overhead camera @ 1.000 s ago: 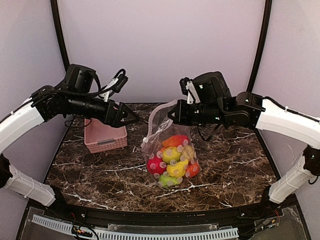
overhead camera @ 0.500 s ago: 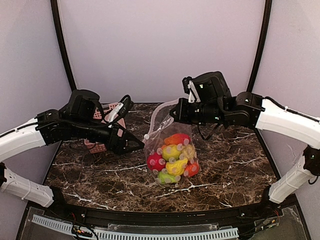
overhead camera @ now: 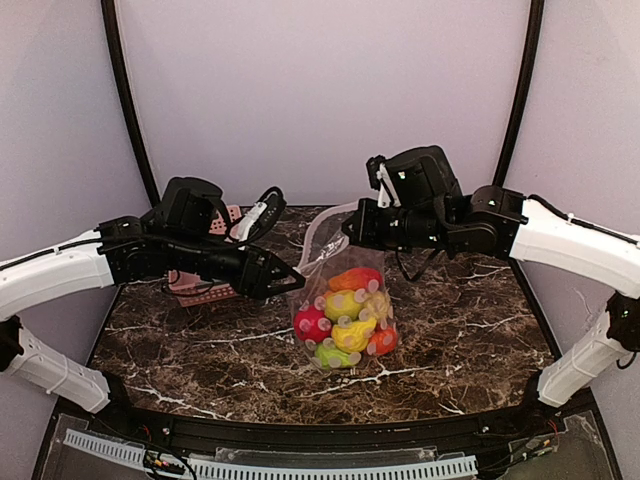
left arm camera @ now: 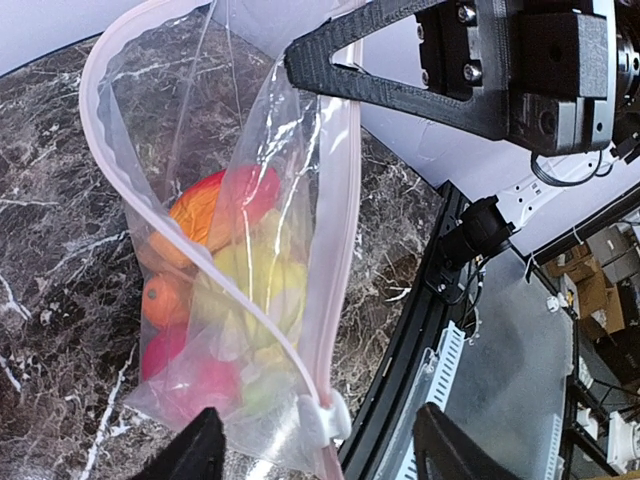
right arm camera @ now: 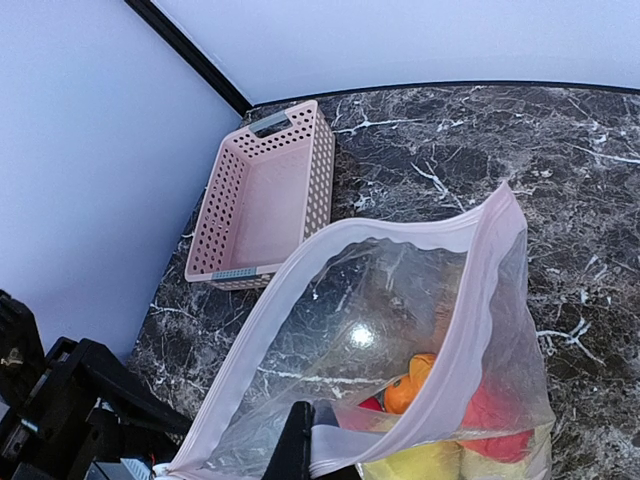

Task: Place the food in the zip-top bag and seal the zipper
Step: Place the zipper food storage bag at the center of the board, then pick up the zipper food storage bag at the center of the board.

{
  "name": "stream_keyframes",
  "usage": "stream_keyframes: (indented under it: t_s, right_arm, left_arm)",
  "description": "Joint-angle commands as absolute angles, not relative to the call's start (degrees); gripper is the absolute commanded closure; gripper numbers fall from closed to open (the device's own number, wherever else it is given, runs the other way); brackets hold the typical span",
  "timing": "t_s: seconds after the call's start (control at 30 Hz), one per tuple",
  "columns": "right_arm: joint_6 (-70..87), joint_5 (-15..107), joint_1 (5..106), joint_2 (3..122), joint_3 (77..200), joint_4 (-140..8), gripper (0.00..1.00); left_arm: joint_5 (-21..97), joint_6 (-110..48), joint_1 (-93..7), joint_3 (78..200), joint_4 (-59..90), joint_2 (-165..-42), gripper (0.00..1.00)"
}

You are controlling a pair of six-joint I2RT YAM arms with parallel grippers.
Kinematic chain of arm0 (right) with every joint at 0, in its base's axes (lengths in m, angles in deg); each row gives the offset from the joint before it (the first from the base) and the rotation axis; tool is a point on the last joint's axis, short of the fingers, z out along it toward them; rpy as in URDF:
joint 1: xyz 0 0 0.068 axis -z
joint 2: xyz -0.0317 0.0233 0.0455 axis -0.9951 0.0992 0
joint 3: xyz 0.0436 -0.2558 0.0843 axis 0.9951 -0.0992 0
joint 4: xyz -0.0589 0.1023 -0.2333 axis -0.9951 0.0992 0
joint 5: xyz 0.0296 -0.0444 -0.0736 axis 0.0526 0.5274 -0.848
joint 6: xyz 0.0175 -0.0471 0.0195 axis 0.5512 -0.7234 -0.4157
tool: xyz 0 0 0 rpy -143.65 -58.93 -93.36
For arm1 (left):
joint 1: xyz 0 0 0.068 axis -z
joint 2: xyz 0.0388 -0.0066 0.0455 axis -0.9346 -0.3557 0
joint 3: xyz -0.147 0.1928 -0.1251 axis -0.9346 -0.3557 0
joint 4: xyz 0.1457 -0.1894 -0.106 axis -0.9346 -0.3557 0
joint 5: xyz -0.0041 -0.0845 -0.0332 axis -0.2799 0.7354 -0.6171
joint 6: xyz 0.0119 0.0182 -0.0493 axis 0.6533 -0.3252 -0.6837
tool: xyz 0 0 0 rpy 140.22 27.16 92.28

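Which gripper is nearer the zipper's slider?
Left. The left gripper has its open fingers flanking the slider; the right gripper pinches one side of the zipper partway along.

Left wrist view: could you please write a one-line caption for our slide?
Right gripper holds the zip-top bag of food by its open mouth, open left gripper poised at the zipper slider.

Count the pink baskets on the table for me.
1. The basket sits at the far left of the table, apart from the bag; from above, the left arm covers most of it. No other shows in any view.
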State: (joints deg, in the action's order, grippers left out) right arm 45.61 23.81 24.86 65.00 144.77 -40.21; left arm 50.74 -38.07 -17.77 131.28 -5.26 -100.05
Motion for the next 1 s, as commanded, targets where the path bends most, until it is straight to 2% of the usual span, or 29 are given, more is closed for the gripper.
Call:
stream_keyframes:
  t_s: [0.0, 0.13, 0.2, 0.23, 0.3, 0.37, 0.5, 0.57, 0.77, 0.97]
  right_arm:
    - [45.43, 22.65, 25.42, 63.32, 144.1, -41.84, 1.0]
    - [44.71, 23.03, 25.54, 63.29, 144.01, -41.25, 1.0]
    - [43.85, 23.65, 25.73, 63.3, 144.17, -40.74, 0.99]
    - [43.23, 24.09, 25.75, 63.23, 144.33, -40.36, 0.91]
    - [40.82, 26.02, 26.48, 62.94, 144.96, -39.38, 0.69]
    - [38.43, 26.97, 28.02, 62.59, 146.46, -36.73, 0.51]
    - [33.97, 28.45, 32.11, 61.08, 148.29, -33.5, 0.3]
    - [31.97, 30.89, 34.56, 60.42, 148.0, -33.56, 0.24]
    - [28.03, 43.5, 42.42, 57.89, 141.22, -37.79, 0.14]
    - [29.28, 51.86, 46.8, 54.39, 134.28, -43.04, 0.11]
  left_arm:
    - [51.17, -38.53, -17.29, 132.64, -4.02, -100.89, 0.42]
    - [49.7, -38.24, -17.25, 132.76, -4.29, -101.55, 0.61]
    - [49.14, -38.0, -17.24, 132.97, -4.36, -101.59, 0.74]
    - [48.59, -37.63, -17.27, 133.32, -4.77, -101.59, 0.83]
    - [47.84, -36.41, -17.28, 134.66, -6.52, -101.59, 0.91]
    - [46.91, -35.07, -17.35, 136.27, -8.39, -101.48, 0.95]
    - [47.29, -33.6, -17.33, 138.09, -10.71, -100.91, 0.97]
    - [47.43, -33.3, -17.32, 138.55, -11.7, -100.87, 0.98]
    - [46.31, -32.93, -17.36, 139.62, -13.74, -100.53, 0.98]
    - [50.89, -29.9, -17.31, 142.17, -14.14, -99.82, 0.99]
